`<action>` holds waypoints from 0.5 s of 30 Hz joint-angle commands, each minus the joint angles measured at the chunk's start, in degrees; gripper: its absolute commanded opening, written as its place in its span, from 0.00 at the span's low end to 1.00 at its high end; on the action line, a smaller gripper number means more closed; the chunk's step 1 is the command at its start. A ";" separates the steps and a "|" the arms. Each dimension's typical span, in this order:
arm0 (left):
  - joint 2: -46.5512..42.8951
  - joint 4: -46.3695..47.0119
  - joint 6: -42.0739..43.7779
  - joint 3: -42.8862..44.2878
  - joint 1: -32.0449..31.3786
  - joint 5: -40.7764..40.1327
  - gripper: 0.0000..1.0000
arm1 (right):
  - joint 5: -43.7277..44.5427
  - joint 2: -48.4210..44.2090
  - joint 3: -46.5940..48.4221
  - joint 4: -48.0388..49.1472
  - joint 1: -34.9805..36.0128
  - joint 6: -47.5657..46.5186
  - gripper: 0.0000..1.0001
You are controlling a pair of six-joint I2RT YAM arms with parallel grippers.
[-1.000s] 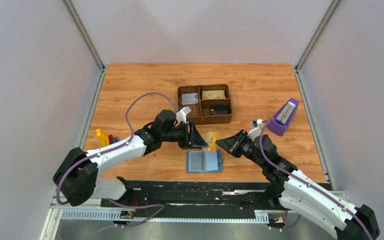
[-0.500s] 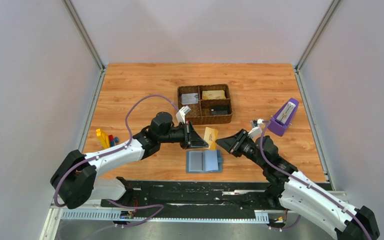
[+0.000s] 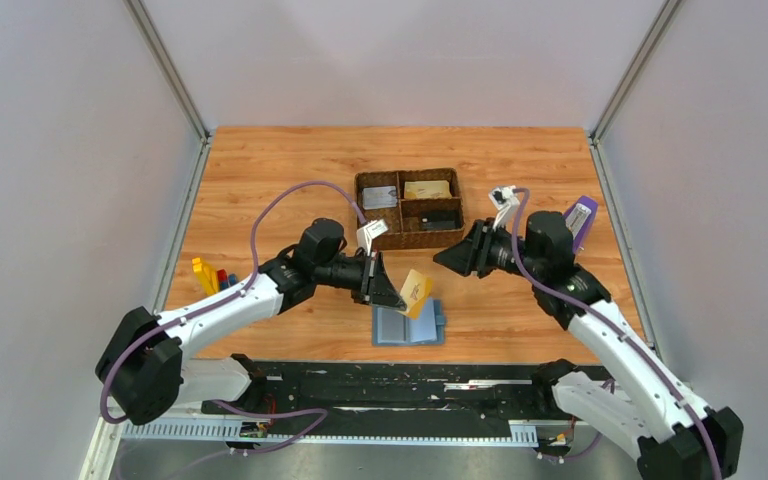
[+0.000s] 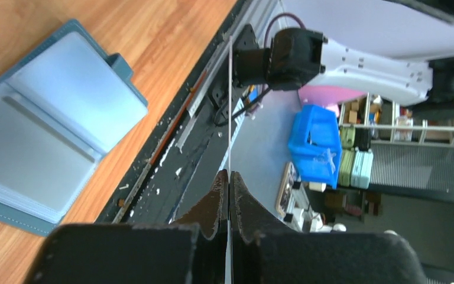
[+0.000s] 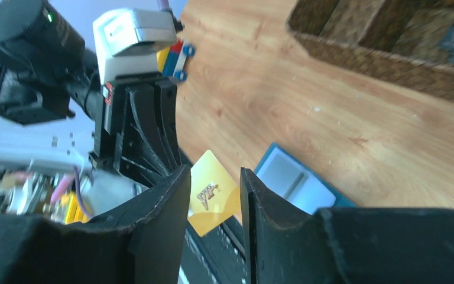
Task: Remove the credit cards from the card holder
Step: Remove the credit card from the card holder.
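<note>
Holding the gold card (image 3: 418, 291) in the left gripper (image 3: 397, 297) — jaws clenched on one end, the rest sticking out past the fingertips. My left wrist view has it edge-on, a thin line running straight out along the fingers. From above it stands on edge in the air, tilted, over the far right part of the holder (image 3: 408, 325). In the right wrist view it sits as a diamond, one corner up; I cannot tell its long axis for sure.

Holder lies open and flat on the table near the front edge, long axis left to right, pale pockets facing up. Whether any pocket has a card in it, I cannot tell.

Right gripper (image 3: 447, 259) is raised near the tray (image 3: 459, 208) — fingers parted, nothing between them.

Tray: grey flat item far left, tan one far right, dark one near right.
</note>
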 commanded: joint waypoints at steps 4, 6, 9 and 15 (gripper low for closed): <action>-0.54 -2.35 6.37 2.57 0.09 8.07 0.00 | -25.12 10.44 7.07 -8.93 -2.28 -13.76 0.40; -0.24 -2.41 6.57 2.88 0.10 8.86 0.00 | -27.56 11.70 7.10 -8.90 -2.29 -14.33 0.42; 0.09 -2.38 6.69 3.17 0.10 9.51 0.00 | -30.02 13.35 6.72 -8.97 -2.26 -15.19 0.45; 0.17 -2.14 6.73 3.78 0.10 10.02 0.00 | -30.95 14.98 5.44 -9.12 -2.24 -16.25 0.41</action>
